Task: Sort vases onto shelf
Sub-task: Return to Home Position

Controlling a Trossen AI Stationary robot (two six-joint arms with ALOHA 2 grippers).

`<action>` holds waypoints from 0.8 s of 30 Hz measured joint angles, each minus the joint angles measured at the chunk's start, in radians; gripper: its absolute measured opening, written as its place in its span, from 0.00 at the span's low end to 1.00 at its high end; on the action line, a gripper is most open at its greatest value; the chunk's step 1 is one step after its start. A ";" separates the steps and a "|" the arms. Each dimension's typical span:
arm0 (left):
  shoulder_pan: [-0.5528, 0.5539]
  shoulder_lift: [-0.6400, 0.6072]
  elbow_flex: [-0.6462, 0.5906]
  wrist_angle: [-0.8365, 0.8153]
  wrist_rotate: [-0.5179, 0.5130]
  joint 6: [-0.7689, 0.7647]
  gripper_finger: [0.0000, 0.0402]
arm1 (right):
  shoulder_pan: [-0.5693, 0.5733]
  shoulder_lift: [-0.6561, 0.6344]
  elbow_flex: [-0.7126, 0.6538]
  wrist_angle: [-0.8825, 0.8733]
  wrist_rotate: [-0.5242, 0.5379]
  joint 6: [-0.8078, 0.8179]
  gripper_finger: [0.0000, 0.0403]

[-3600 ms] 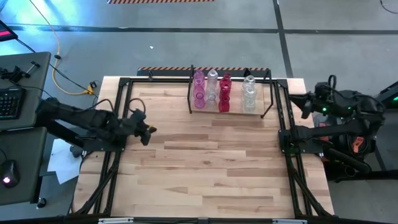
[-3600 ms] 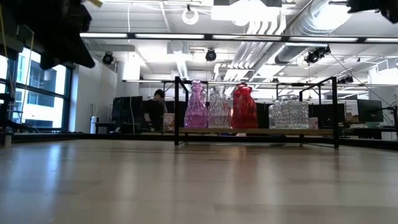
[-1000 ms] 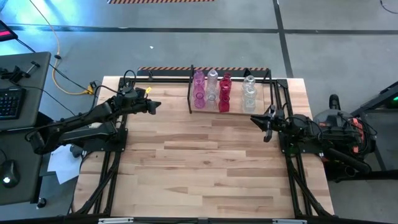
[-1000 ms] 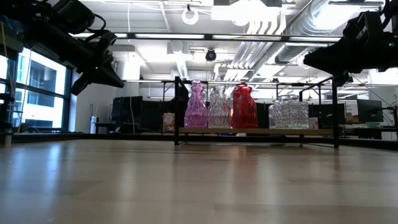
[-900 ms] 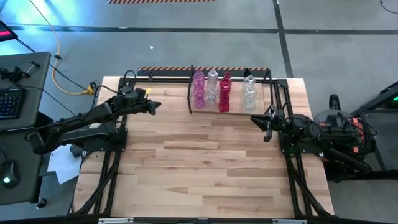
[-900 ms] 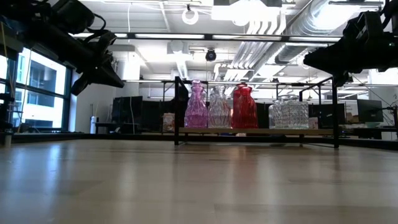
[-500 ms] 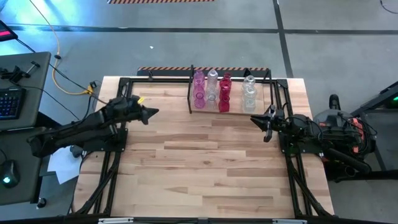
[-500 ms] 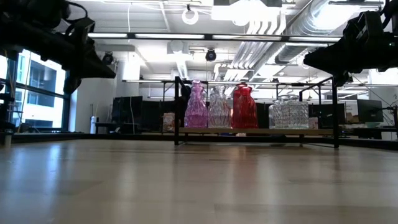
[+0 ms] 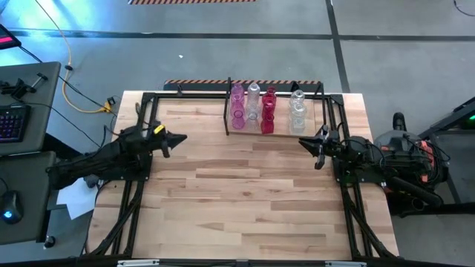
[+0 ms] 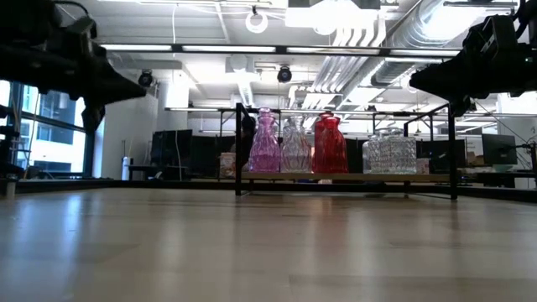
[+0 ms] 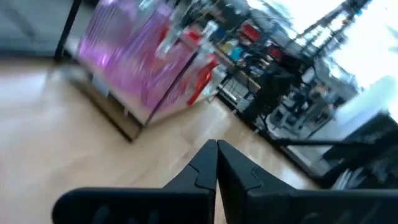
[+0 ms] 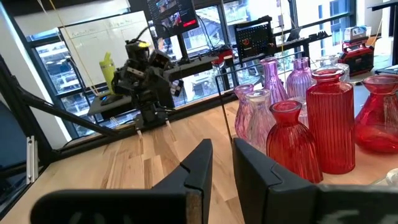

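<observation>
The shelf (image 9: 227, 119) stands at the table's far edge, in the middle. Its boards carry the vases: pink ones (image 9: 237, 107) at the left, then clear ones, then red ones, and clear ones again at the right. In the low view they stand upright in a row (image 10: 329, 144) on the shelf board (image 10: 344, 177). My left gripper (image 9: 180, 139) hangs shut over the table's left part, well left of the shelf, with nothing in it. My right gripper (image 12: 221, 155) stands narrowly open and empty just near and right of the shelf, above the table.
The arms' black metal frames run along the table's left side (image 9: 141, 170) and right side (image 9: 345, 185). Bare wooden table top (image 9: 245, 193) lies between them, nearer than the shelf. A desk with a keyboard (image 9: 11, 122) stands off the table's left side.
My left gripper has moved a little toward the table's far edge, keeping its height and staying shut. My right arm has come down and toward the shelf; the vases have kept still.
</observation>
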 joint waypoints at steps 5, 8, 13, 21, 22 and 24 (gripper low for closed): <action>-0.023 -0.078 -0.035 0.094 -0.014 0.323 0.00 | 0.000 0.000 0.000 0.000 0.000 0.000 0.12; -0.053 -0.079 -0.057 0.169 -0.041 0.513 0.00 | 0.000 0.000 0.000 0.000 0.000 0.000 0.12; -0.132 -0.079 -0.058 0.136 -0.155 0.621 0.00 | 0.000 0.000 0.000 0.000 0.000 0.000 0.12; -0.215 -0.078 -0.058 0.134 -0.174 0.813 0.00 | 0.000 0.000 0.000 0.000 0.000 0.000 0.12; -0.221 -0.078 -0.058 0.133 -0.173 0.813 0.00 | 0.000 0.000 0.000 0.000 0.000 0.000 0.12; -0.229 -0.078 -0.058 0.133 -0.172 0.812 0.00 | 0.000 0.000 0.000 0.000 0.000 0.000 0.12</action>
